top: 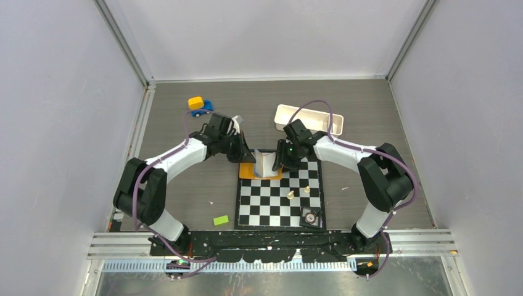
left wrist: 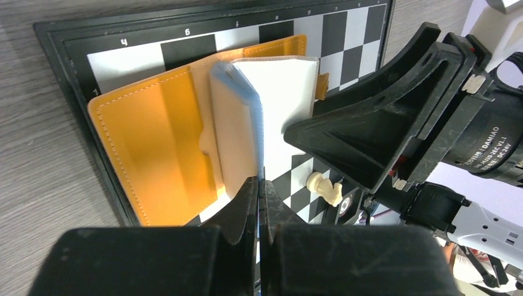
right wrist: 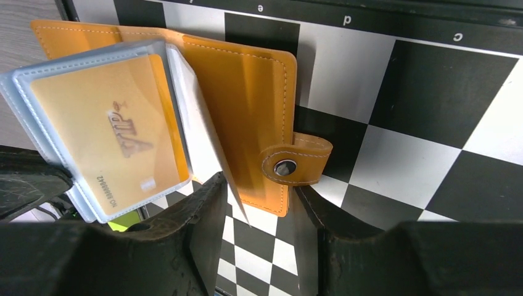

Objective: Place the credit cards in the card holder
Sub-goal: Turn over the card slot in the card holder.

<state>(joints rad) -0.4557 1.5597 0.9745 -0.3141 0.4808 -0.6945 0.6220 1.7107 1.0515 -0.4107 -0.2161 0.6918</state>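
The card holder (top: 248, 172) is lying open — left pincer (left wrist: 258, 182) pinching its upright sleeves (left wrist: 237, 135), right pincer (right wrist: 259, 188) spread around the snap flap (right wrist: 296, 163) — and the card (right wrist: 111, 145) being sleeved seemingly needs pushing home.

Both arms are stretched forward and angled in toward each other, wrists tipped down low. The left gripper (left wrist: 259, 185) is pinched tight on the card holder's (left wrist: 154, 142) inner pages. The right gripper (right wrist: 259, 200) is held with jaws parted, tips pointed down.
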